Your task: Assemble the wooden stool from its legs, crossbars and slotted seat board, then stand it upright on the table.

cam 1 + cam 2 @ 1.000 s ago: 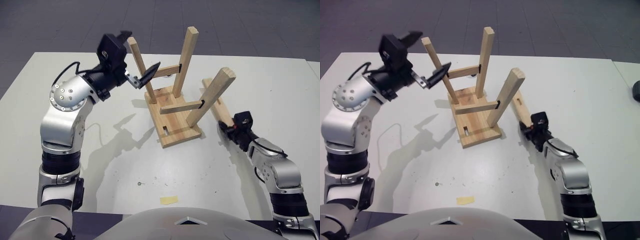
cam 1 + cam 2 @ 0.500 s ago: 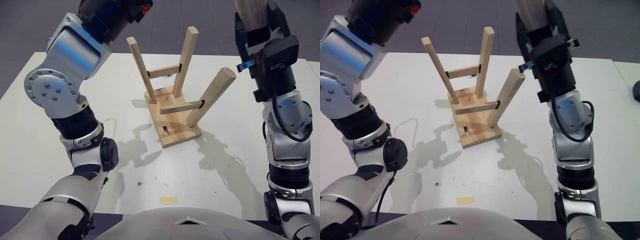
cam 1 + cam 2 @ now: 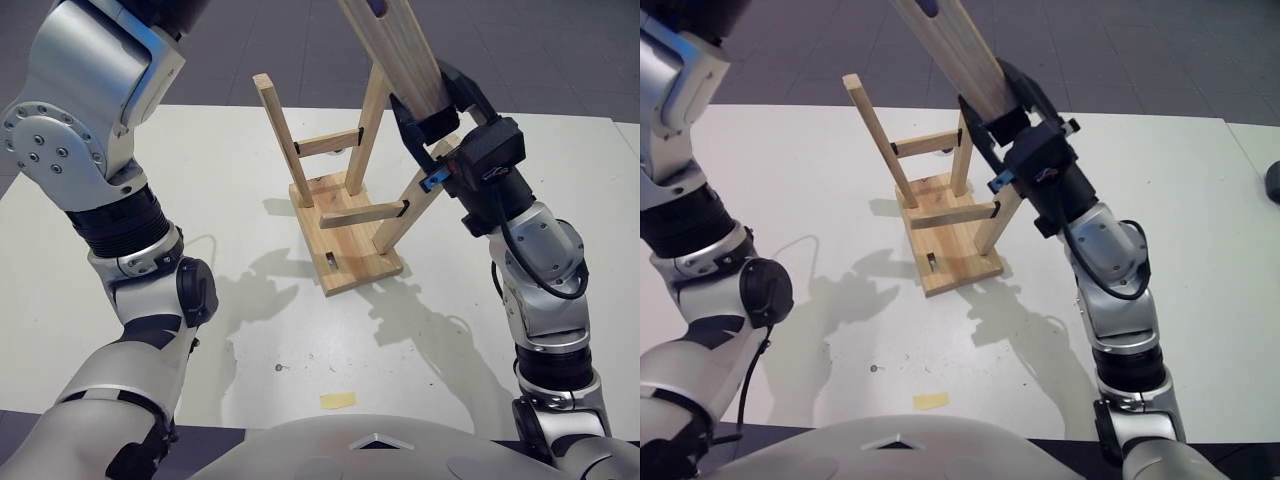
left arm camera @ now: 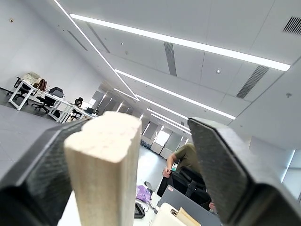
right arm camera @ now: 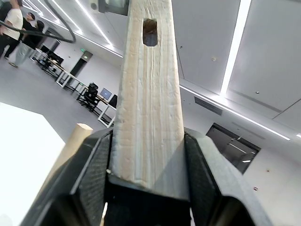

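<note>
The part-built stool stands upside down mid-table: a slotted seat board point(image 3: 355, 265) with three legs point(image 3: 282, 140) pointing up, two joined by a crossbar, the third with a crossbar whose left end is free. My right gripper point(image 3: 430, 115) is shut on a loose wooden leg point(image 3: 395, 50), held just above the stool's right leg and slanting up and to the left. In the right wrist view the leg point(image 5: 150, 94) sits tight between the fingers point(image 5: 94, 165), a slot hole near its far end. My left gripper point(image 4: 141, 136) is raised high, open, with that leg's end point(image 4: 103, 160) between its fingers, a gap on one side.
The white table point(image 3: 150, 180) has free room left of and in front of the stool. A yellow scrap of tape point(image 3: 338, 400) lies near the front edge. A thin cable point(image 3: 215, 245) trails by my left arm. A dark object point(image 3: 1272, 180) sits at the far right.
My right gripper lifted the leg off the table, then tilted it left over the stool. My left arm left the stool's far leg and rose high to the lifted leg's upper end.
</note>
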Robot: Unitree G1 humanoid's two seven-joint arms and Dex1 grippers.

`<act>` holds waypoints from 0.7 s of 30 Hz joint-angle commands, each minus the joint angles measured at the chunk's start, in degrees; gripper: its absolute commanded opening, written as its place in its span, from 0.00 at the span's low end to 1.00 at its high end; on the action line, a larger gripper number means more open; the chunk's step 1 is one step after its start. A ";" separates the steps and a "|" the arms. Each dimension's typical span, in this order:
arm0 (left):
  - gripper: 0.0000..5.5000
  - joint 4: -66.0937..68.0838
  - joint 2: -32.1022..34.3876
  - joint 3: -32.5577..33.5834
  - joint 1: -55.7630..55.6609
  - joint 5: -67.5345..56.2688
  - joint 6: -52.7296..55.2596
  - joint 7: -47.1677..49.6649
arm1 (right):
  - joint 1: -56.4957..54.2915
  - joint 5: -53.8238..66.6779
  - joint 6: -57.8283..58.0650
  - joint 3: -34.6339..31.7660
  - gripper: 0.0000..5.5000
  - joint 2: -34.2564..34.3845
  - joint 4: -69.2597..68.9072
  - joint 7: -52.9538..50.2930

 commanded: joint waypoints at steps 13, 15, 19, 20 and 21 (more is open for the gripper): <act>0.22 -2.99 2.99 -2.60 -1.70 3.28 -2.18 -7.40 | 0.48 0.58 2.00 0.60 0.37 2.81 -0.84 0.77; 0.22 -3.50 3.23 -2.21 -2.25 2.45 -2.46 -7.86 | 0.34 0.55 2.06 0.40 0.37 3.07 -0.61 0.53; 0.19 -3.44 4.39 -1.40 -3.53 2.65 -3.38 -8.58 | -0.05 0.27 2.29 -0.02 0.52 3.63 -0.02 -0.03; 0.19 -3.02 5.09 -1.05 -4.00 3.59 -3.85 -8.84 | -0.09 0.14 2.34 -0.14 0.56 3.70 0.14 -0.17; 0.19 -2.20 6.02 -0.41 -4.68 4.93 -4.61 -9.15 | -0.11 0.15 2.36 -0.42 0.58 3.76 0.40 -0.34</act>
